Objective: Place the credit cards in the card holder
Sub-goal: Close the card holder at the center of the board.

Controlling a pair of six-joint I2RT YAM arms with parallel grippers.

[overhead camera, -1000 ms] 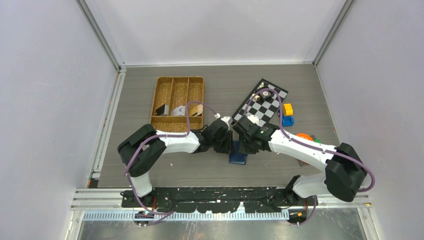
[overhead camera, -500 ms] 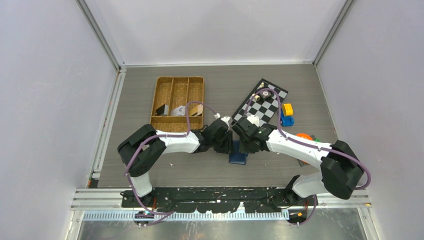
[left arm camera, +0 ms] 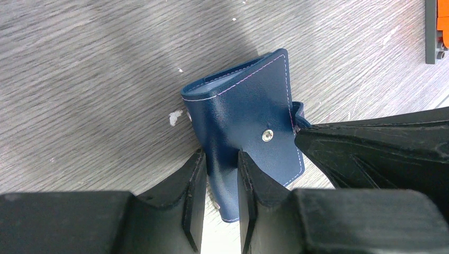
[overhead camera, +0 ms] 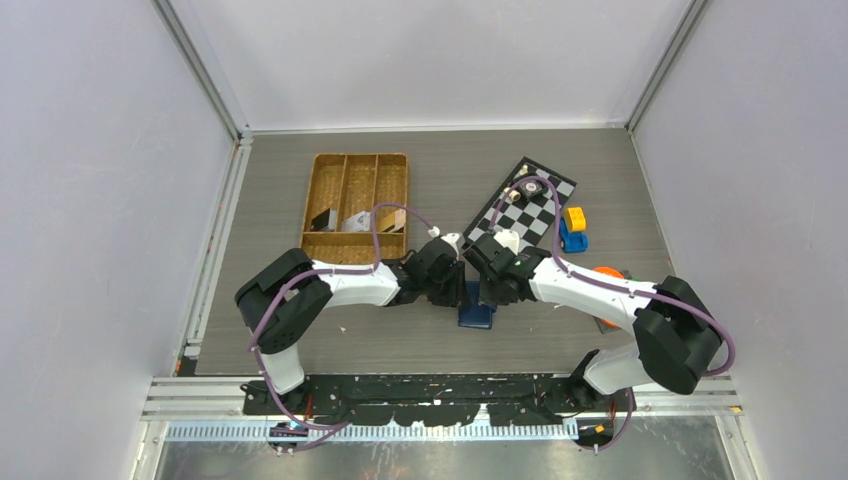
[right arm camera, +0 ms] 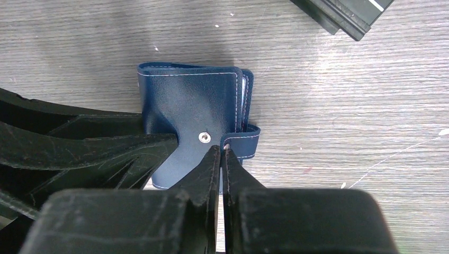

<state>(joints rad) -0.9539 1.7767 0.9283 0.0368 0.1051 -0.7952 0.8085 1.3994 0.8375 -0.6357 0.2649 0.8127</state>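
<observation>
The navy-blue card holder [overhead camera: 476, 317] lies on the table between both grippers, partly folded. My left gripper [overhead camera: 452, 290] is shut on its folded cover [left arm camera: 238, 116], one finger on each side of the leather. My right gripper [overhead camera: 490, 292] is shut on the snap tab [right arm camera: 241, 144] beside the metal snap. The holder's pocket edges show at its right side in the right wrist view [right arm camera: 185, 100]. Three credit cards, dark [overhead camera: 322, 218], white [overhead camera: 355, 222] and tan [overhead camera: 392, 218], stand in the wicker tray's near compartments, away from both grippers.
The brown wicker tray [overhead camera: 355, 160] sits back left. A checkerboard [overhead camera: 522, 207] lies back right; its edge shows in the right wrist view [right arm camera: 344, 16]. A yellow block [overhead camera: 575, 217], a blue toy car [overhead camera: 574, 241] and an orange object [overhead camera: 607, 272] lie to the right.
The right arm's elbow has drifted slightly left. Both grippers and the card holder have stayed in place.
</observation>
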